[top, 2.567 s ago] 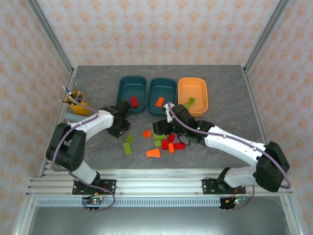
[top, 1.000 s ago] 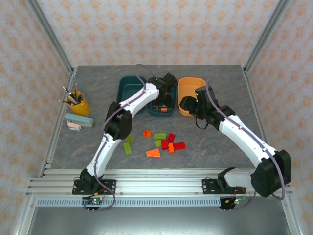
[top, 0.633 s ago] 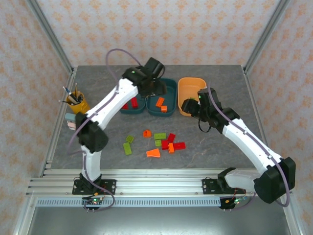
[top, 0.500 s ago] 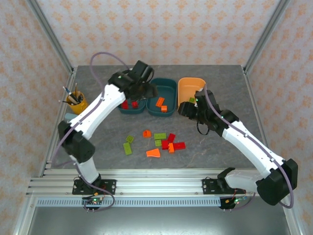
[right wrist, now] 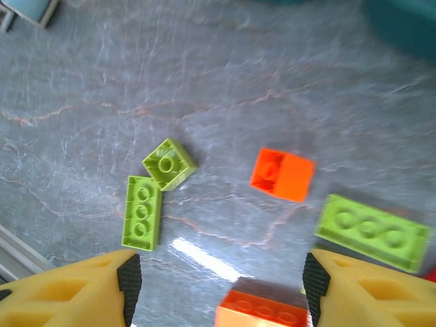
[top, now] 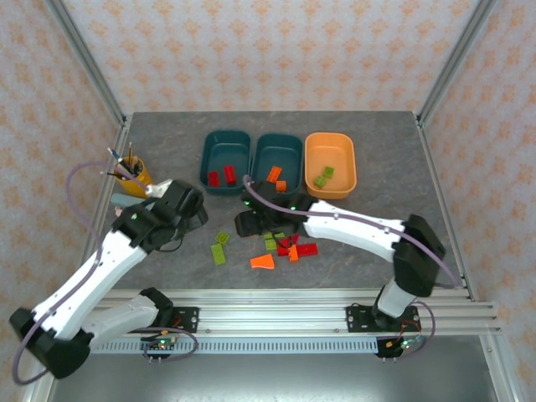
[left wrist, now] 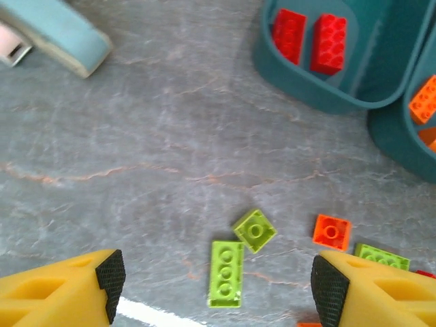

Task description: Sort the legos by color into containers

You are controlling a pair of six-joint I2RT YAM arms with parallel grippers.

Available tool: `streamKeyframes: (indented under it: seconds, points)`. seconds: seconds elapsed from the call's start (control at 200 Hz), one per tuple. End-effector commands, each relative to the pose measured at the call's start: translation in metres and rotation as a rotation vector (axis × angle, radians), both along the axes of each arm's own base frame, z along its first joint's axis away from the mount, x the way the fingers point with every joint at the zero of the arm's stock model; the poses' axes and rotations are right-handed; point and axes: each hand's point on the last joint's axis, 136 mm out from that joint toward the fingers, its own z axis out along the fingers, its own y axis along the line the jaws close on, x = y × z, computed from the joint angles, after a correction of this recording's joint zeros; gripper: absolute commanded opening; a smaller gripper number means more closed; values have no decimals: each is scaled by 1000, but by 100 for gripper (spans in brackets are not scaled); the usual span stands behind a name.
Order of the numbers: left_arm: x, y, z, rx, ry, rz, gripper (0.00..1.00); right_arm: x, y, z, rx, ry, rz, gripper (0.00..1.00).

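Legos lie partly sorted, some in trays and some loose. The left teal tray [top: 228,149] holds two red bricks [top: 229,173] side by side at its near end. The middle teal tray [top: 280,151] holds two orange bricks [top: 274,173], also toward its near end. The orange tray [top: 331,151], on the right, holds two light green bricks [top: 328,172]. The three trays stand in a row at the far middle of the table [top: 394,209], long sides next to each other.

The loose pieces sit on the table just in front of the middle teal tray: a tight cluster [top: 291,248] of red, orange and green bricks, with the orange wedge [top: 263,262] on its near side. A green plate [top: 219,255] and a green square [top: 224,239] lie a little to the left of the cluster.

The right gripper [right wrist: 218,289] hovers over the left end of the cluster. Its jaws are apart and grip nothing. A single orange brick [right wrist: 282,174] lies ahead of it, and another orange piece [right wrist: 262,317] lies between the fingers [right wrist: 75,293], touching neither.

The left gripper [left wrist: 218,289] hangs left of the loose pieces, spread wide and empty, with the green plate on the table below the gap.

A cup of pens [top: 134,176] and a pale blue object [top: 126,201] stand at the table's left edge.
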Motion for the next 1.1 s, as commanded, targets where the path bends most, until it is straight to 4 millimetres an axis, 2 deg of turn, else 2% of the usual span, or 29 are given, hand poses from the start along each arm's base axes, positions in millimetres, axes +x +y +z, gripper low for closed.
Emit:
streamKeyframes:
  seconds: [0.0,0.14,0.365,0.485,0.756,0.931,1.096]
  points:
    - [-24,28,-12,30,-8,99,76,0,18,-5,21,62,-81,67]
    - [-45,39,-20,11,-7,118,76,6,32,-24,-26,130,-198,70]
    - [-54,43,-12,-19,-63,102,76,7,53,-66,-142,265,-346,74]
    - [-58,44,-10,-32,-69,90,76,10,60,-77,-151,303,-412,75]
    - [-71,49,-6,-40,-78,71,76,5,78,-102,-175,379,-478,72]
    - [-76,51,-5,-46,-77,69,76,3,77,-118,-184,407,-538,66]
    - [-79,53,-4,-55,-84,70,75,5,80,-123,-171,413,-574,48]
